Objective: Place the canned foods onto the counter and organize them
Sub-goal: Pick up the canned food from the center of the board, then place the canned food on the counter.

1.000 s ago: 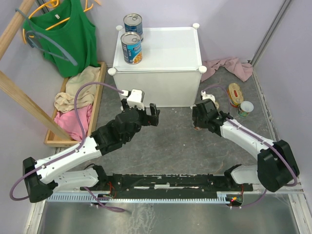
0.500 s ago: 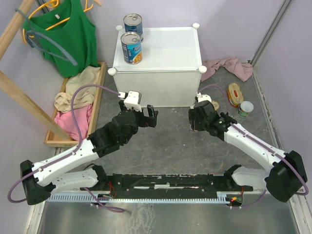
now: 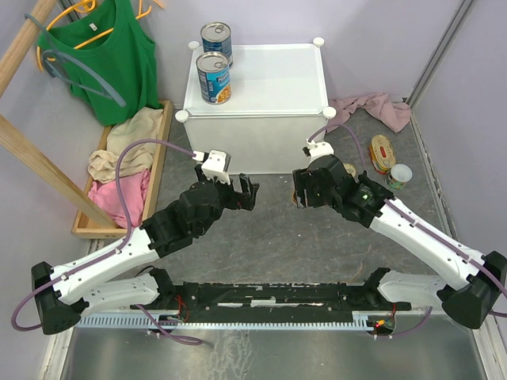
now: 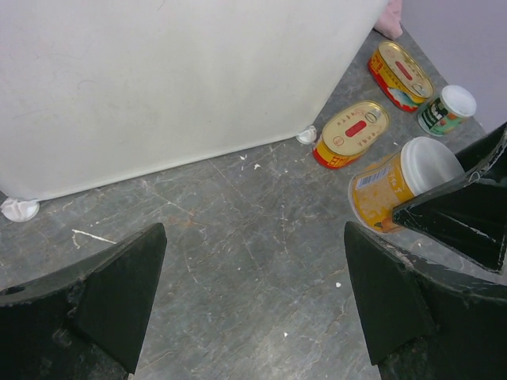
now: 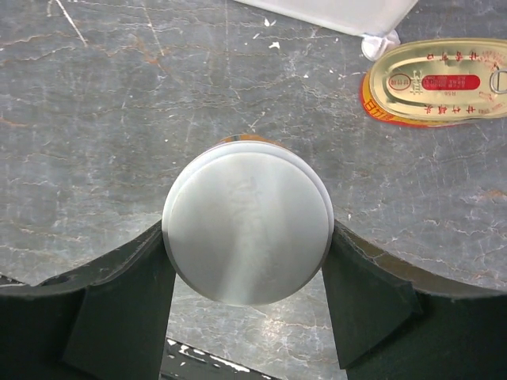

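Showing the counter [image 3: 269,79] at the back of the grey ground [image 3: 269,237], bearing only two of the six cans along its left edge: the nearer tall can [image 3: 214,77] and the farther tall can [image 3: 215,37], both upright. Leaving three of the other four cans down by the counter's right front corner.

Keeping the left gripper [image 3: 247,192] raised before the counter's front wall, fingers spread wide and holding nothing. Pinching the white-topped small can [image 5: 247,229] by its sides between the fingers of the right gripper [image 3: 301,191], with the can's top turned toward the wrist camera. Appearing to lean in the left wrist view; already free of the ground.

Leaving one oval tin [image 4: 351,134] lying flat near the counter's foot. Leaving the second oval tin [image 4: 400,73] further right, with the green-labelled small can [image 4: 447,109] upright just beside it.

Risking, by judgement:
- Slipping of the pinched can, given smooth round sides gripped on two narrow patches only.
- Striking the counter's wall or the corner knob [image 3: 329,113] on the way up, given how near both are.
- Tipping on release, if set down while leaning.
- Knocking the tall cans, if placed too far left.
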Controlling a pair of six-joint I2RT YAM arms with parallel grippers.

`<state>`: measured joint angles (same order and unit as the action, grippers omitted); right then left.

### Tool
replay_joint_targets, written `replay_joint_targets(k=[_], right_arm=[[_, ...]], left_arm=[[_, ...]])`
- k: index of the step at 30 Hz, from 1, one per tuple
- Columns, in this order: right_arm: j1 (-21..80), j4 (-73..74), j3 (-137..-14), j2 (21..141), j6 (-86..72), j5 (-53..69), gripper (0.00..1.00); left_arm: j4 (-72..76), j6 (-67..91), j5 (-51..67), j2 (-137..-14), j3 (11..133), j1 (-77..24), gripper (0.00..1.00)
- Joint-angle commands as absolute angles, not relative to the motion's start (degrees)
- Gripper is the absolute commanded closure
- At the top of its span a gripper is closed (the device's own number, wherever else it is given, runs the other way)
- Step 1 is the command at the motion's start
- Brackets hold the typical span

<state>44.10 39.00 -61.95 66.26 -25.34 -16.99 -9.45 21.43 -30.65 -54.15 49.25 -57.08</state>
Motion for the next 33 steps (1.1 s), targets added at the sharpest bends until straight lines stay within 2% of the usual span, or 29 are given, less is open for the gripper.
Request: replay_joint_targets(k=[1,18,33], right_arm=[[45.6,39.5,-67.6,64.9,-24.3,-18.6,0.72],[47.0,43.2,-81.1,68.1,-22.8,-17.1,0.72],[47.0,43.0,-100.6,79.9,-16.8,-23.1,0.72]], left_arm=[[-5.4,22.0,-28.3,-53.2,48.6,-57.4,0.01],[-3.4,22.6,-25.2,-53.1,47.4,-57.4,0.01],[-3.9,22.8,-25.6,-52.1,47.7,-57.5,0.01]])
